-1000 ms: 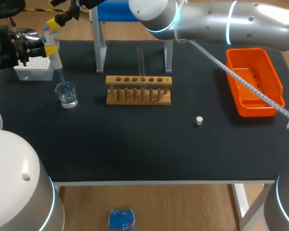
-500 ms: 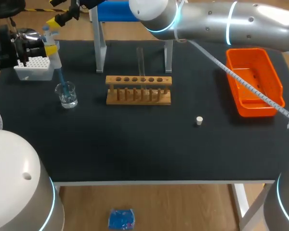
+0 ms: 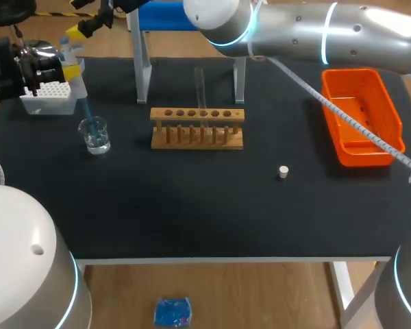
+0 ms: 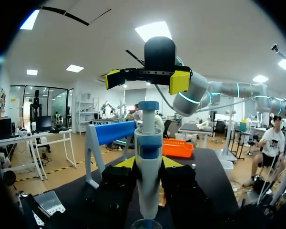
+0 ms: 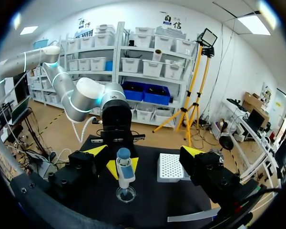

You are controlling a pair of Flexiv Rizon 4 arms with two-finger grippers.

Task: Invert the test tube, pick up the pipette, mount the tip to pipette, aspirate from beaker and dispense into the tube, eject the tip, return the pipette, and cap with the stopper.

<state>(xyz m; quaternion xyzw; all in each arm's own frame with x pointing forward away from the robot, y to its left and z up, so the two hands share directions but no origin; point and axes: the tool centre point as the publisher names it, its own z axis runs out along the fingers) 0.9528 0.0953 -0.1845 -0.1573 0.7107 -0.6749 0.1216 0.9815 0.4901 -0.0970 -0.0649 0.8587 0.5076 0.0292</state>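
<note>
Evidently the aspirating step is in hand. The pipette (image 5: 124, 172) is held upright over the table's left rear area, clamped from both sides by the fingers of the left gripper (image 4: 148, 164), which are closed firmly on its body. A blue tip (image 3: 87, 113) is seen mounted on it, and its lower end is lowered into the beaker (image 3: 95, 135), which appears to hold clear liquid. The right gripper (image 4: 147, 78) is positioned directly above the pipette's blue plunger cap, clear of it; its jaws are spread wide and nothing is held between them. The tube (image 3: 199, 83) is seen standing upright in the wooden rack (image 3: 197, 129) near the table's middle, well apart from the beaker. The stopper (image 3: 283, 172) lies alone on the mat, in front of the rack and to its right. Mounting is judged to be done, while dispensing, ejecting, returning and capping are not yet done. For the next move, the plunger would probably have to be pressed and released from above by the right gripper while the tip is kept under the surface. After that, the pipette would need to be raised straight out of the beaker, kept vertical, and carried over the tube's narrow mouth. Careful alignment is called for there, since a small sideways error would put the liquid on the rack.
</note>
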